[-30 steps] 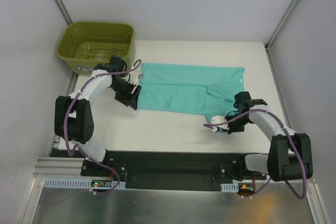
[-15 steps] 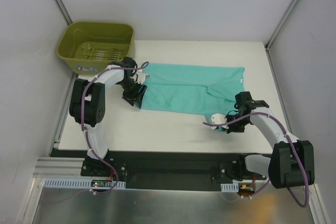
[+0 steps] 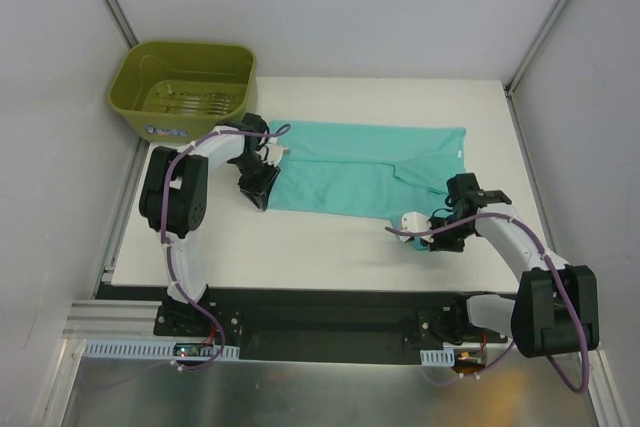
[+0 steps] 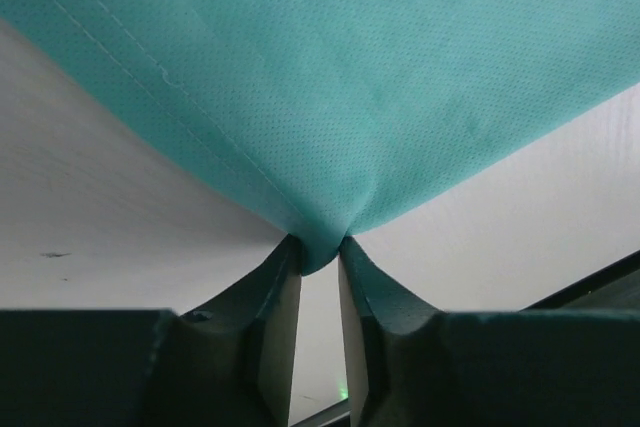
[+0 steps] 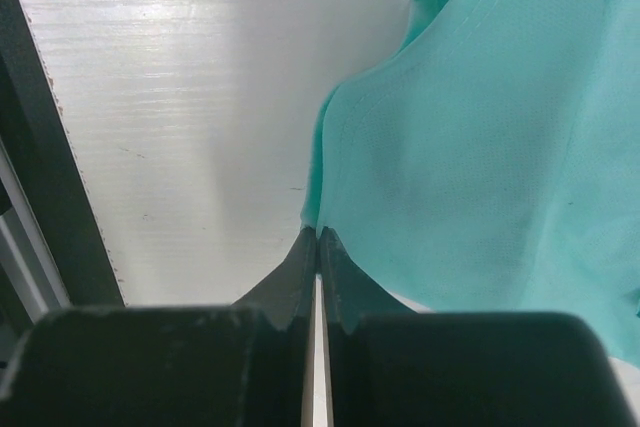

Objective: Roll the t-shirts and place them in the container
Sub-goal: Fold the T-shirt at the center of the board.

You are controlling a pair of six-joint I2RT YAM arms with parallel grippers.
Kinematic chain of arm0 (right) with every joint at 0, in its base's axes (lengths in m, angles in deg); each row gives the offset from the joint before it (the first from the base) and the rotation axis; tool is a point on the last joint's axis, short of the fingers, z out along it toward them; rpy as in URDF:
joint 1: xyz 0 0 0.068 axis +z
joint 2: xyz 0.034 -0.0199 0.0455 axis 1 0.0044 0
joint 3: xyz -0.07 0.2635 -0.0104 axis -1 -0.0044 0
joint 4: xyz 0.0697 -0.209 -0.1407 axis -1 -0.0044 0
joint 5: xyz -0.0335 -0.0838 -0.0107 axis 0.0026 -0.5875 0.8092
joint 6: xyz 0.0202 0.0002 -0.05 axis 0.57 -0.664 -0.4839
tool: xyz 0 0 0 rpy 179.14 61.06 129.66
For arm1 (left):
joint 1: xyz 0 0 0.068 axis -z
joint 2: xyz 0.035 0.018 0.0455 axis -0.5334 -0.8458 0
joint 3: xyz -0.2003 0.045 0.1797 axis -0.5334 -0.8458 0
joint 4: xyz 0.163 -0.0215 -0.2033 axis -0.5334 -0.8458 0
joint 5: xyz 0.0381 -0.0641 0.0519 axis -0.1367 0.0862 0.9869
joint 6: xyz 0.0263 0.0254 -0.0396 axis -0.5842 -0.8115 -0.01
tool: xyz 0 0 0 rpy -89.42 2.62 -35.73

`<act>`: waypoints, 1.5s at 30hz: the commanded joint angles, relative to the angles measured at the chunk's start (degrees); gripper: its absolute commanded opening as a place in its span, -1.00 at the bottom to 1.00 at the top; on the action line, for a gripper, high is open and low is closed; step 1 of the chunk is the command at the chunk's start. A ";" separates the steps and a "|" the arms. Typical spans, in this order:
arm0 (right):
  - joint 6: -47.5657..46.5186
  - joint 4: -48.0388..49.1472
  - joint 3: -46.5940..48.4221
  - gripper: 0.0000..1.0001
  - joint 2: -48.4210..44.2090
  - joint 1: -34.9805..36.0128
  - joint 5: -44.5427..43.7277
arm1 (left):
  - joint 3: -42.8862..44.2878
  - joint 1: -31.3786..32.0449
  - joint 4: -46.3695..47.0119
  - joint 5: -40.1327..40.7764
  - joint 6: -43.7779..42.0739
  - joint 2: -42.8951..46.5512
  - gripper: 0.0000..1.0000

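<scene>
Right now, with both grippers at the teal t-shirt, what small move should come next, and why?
Probably lift both pinched edges slightly, together. The left gripper has fabric bunched between its fingertips at the teal t-shirt's left end, the right gripper is shut on its near edge, and nothing is rolled yet.

One teal t-shirt (image 3: 360,172), one olive-green tub (image 3: 140,112), one white tabletop (image 3: 300,247), and two robot claws: left claw (image 4: 318,252), right claw (image 5: 318,237).

I can't read any words or numbers here. The sticker (image 3: 158,130) on the green tub (image 3: 185,82), upper left, is blurry.
</scene>
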 commanded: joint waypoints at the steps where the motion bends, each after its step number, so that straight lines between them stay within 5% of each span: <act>1: 2.09 -0.16 1.65 -0.99 0.22 0.58 0.29 | 1.12 0.36 -1.79 1.12 -0.18 -0.98 -0.72; 5: 5.86 -0.07 2.87 -0.99 -1.18 0.06 -0.15 | 1.57 0.36 -3.28 0.77 -1.05 0.51 -0.99; 14: 17.73 1.95 13.58 -0.99 -0.31 -9.95 1.25 | 4.80 0.27 -6.54 -1.34 -1.06 5.79 -1.00; 34: 30.39 11.97 49.45 -0.99 30.71 -11.02 -6.57 | 35.74 0.09 -8.20 15.62 0.16 -11.43 -1.00; 45: 32.06 13.73 61.76 -0.99 45.21 -9.35 -7.80 | 40.50 0.18 -8.21 20.98 0.79 -16.01 -1.00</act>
